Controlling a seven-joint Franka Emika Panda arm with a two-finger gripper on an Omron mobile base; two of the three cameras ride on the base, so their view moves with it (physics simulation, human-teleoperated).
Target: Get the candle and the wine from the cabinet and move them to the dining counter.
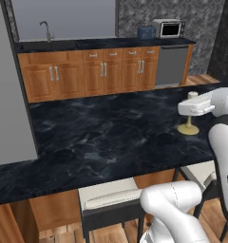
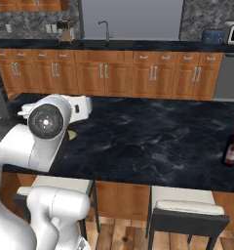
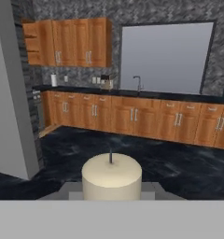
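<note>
The dining counter's black worktop [image 1: 101,137] lies bare across its wide middle, open to a pincer from above or from the stool side. At one end the candle [image 1: 189,121] is held upright over the counter in the white arm's gripper. Towards the other end the wine [image 2: 232,146] stands upright close to the near edge, well apart from the candle. Stools [image 2: 187,215] are tucked under the near edge. A grey wall panel [image 1: 9,95] bounds the slab's left end.
</note>
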